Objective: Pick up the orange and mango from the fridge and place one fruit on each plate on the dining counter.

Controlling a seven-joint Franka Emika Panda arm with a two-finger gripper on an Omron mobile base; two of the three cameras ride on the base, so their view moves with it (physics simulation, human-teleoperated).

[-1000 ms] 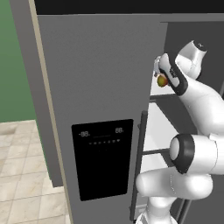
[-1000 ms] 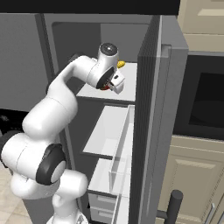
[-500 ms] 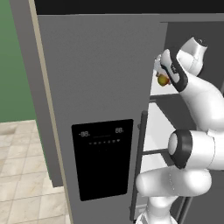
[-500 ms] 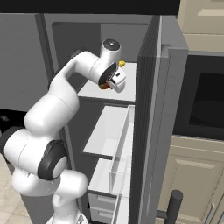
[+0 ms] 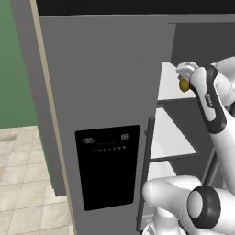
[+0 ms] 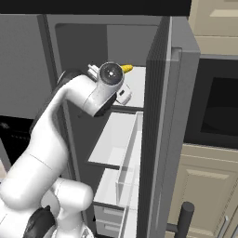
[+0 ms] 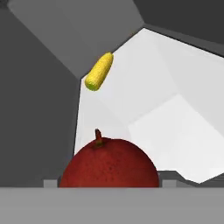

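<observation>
On my fridge (image 5: 105,82) door, the black dispenser panel (image 5: 108,165) shows "88" at ten and two o'clock (segment-style digits).

The fridge (image 6: 158,139) stands open, its grey door edge-on in the middle of the picture, with white shelves (image 6: 116,144) stepping down inside and a clear bin (image 6: 128,172) on the door's inner side. The white arm (image 6: 51,139) rises from the lower left and bends in at the level of the top shelf, its round dark-capped wrist joint (image 6: 110,74) turned toward the camera. The hand (image 6: 122,95) reaches in past that joint and is mostly hidden, so how its fingers stand cannot be told. A small yellow thing (image 6: 127,69) lies on the top shelf just behind the wrist. To the right are a dark oven (image 6: 218,109) and beige cabinets (image 6: 207,186)
</observation>
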